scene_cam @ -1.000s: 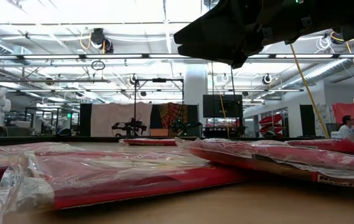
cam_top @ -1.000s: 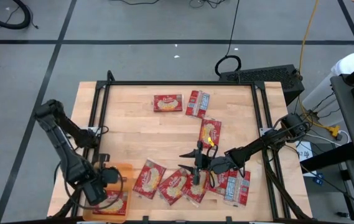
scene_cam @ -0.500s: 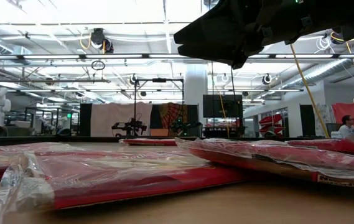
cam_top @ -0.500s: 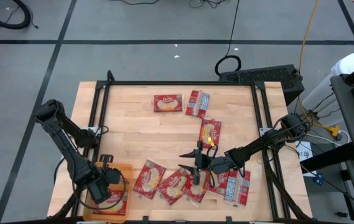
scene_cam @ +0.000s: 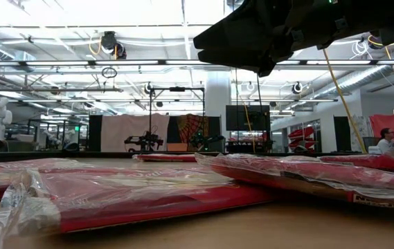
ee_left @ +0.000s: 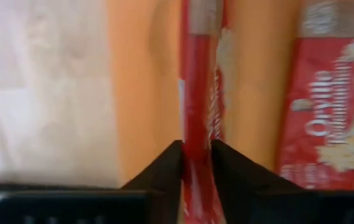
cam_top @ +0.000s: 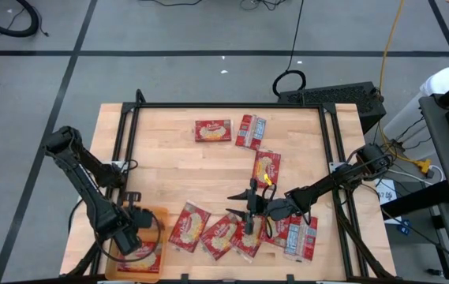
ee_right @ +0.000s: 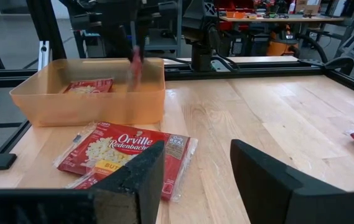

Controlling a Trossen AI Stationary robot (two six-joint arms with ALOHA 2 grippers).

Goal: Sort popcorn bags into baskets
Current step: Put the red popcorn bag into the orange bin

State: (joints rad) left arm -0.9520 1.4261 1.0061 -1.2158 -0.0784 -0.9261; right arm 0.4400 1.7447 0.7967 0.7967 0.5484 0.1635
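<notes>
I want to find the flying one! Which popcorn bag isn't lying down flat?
The popcorn bag pinched on edge in the left hand, over the orange basket. The others lie flat.

Even, bright overhead lighting; you see only soft shadows beneath the arms. Ceiling lights [scene_cam: 183, 14] at 12 o'clock wash out the low view. The nearest popcorn bag [scene_cam: 127, 197] is soft-focused, and the left wrist view is blurred throughout.
</notes>
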